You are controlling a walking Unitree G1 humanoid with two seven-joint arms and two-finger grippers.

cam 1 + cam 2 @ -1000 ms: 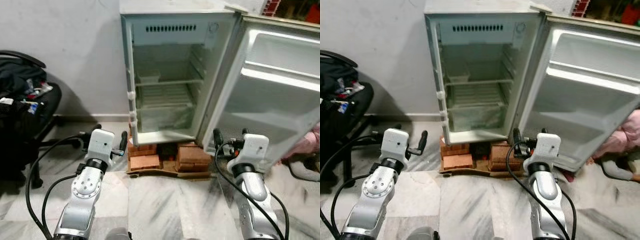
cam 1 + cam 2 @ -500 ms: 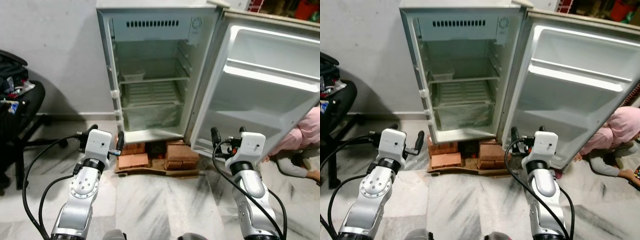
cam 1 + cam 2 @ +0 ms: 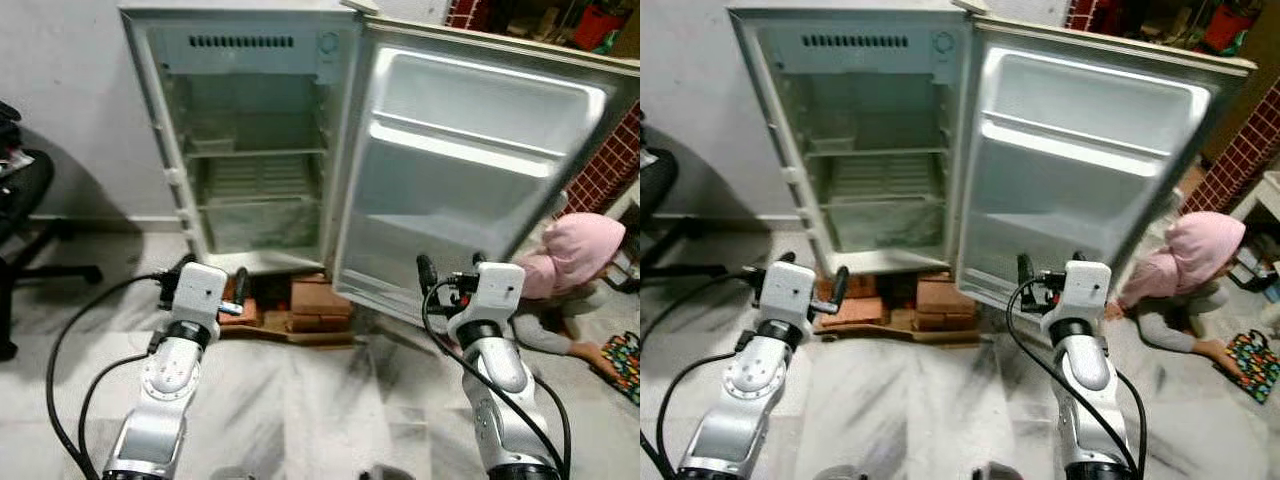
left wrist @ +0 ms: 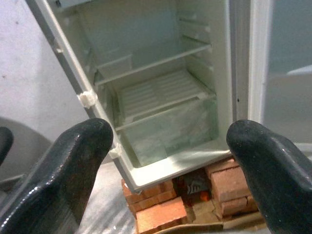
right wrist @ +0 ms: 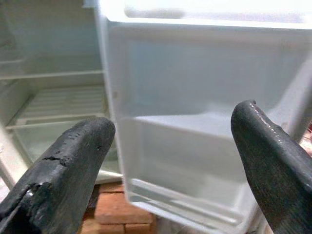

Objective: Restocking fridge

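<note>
Both grippers, left gripper (image 3: pixel 208 282) and right gripper (image 3: pixel 448 272), spread wide, holding nothing, near open fridge (image 3: pixel 250 130) on bricks (image 3: pixel 310 297); door (image 3: pixel 450 170) swung right.

White fridge (image 3: pixel 250 150), door open, empty

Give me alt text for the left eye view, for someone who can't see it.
A small white fridge stands on bricks, its door swung wide open and its shelves bare. Both the left gripper and the right gripper are held open in front. A person in pink crouches behind the door.
</note>
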